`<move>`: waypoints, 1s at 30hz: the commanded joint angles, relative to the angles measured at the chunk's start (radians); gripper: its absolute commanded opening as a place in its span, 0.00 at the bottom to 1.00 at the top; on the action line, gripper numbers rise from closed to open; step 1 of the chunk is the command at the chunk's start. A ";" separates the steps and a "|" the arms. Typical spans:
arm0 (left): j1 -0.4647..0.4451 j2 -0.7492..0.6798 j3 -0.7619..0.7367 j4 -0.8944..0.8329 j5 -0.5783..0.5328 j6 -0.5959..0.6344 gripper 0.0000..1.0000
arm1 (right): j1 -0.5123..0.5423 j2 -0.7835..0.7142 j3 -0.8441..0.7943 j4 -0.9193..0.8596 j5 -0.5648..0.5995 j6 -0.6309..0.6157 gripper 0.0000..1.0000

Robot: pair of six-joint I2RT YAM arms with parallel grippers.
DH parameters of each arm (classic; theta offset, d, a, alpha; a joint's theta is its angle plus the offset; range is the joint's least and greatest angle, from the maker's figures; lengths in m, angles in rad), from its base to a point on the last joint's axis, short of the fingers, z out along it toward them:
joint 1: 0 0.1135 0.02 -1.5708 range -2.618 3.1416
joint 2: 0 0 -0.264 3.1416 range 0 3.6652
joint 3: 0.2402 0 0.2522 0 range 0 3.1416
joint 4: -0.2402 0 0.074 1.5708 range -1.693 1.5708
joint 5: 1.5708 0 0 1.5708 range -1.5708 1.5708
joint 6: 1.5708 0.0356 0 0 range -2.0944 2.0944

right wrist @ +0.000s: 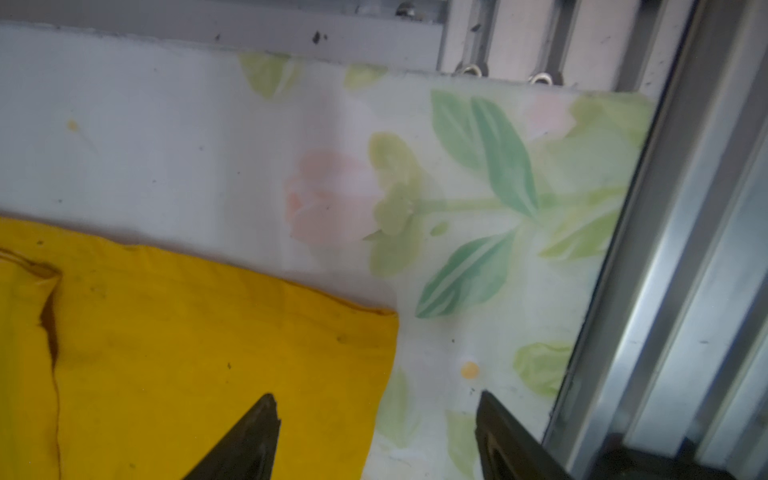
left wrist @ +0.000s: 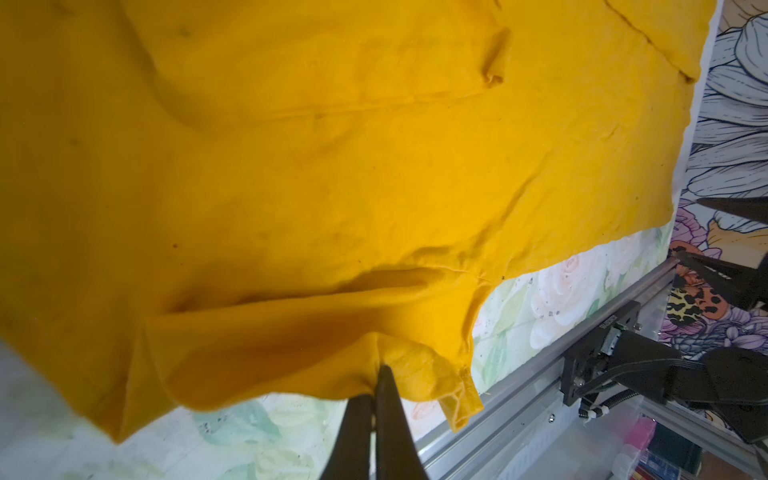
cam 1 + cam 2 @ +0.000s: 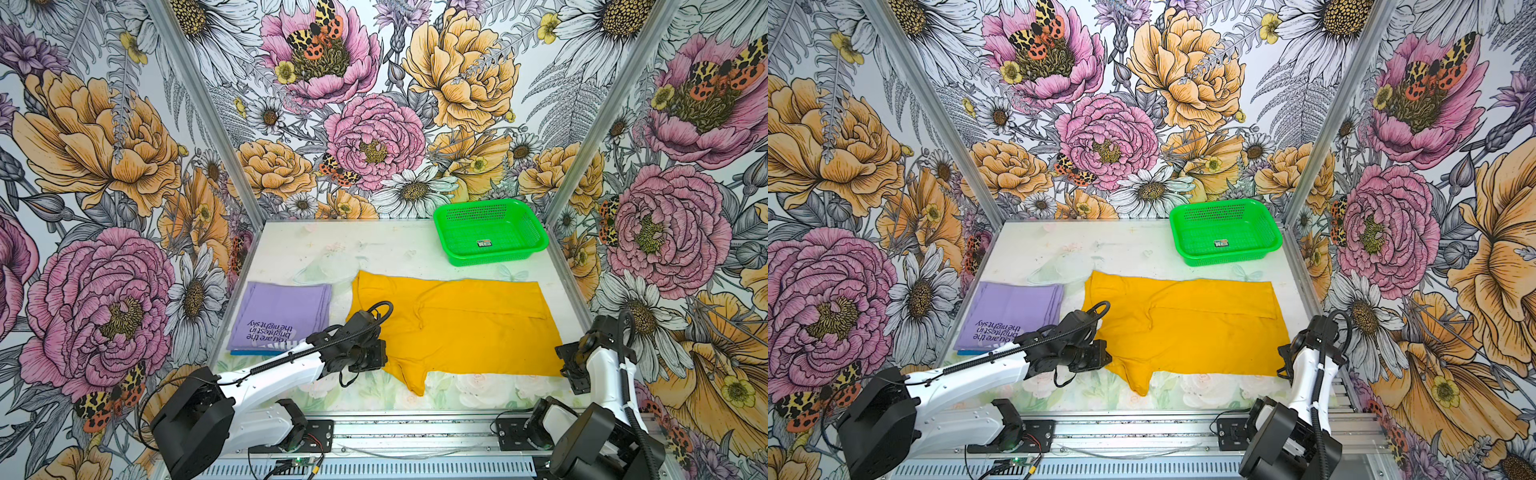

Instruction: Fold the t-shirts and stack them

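Lying creased, the mustard t-shirt [image 3: 457,328] is pinched in the left claw [image 2: 376,374]; right claw [image 1: 377,395] stands apart.

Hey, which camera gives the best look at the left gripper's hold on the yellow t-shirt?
The left wrist view: the left gripper, shut, pinches the yellow t-shirt by its sleeve. In both top views the arm's own wrist hides the pinch. The right wrist view shows only another corner of the shirt.

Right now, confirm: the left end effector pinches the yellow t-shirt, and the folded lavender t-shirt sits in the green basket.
Wrong place: the lavender t-shirt lies on the table, outside the green basket, per both top views. The left end effector pinches the yellow t-shirt.
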 commanded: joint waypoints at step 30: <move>-0.026 0.096 0.123 0.021 -0.032 0.003 0.00 | -0.016 0.120 -0.079 0.224 -0.134 -0.064 0.41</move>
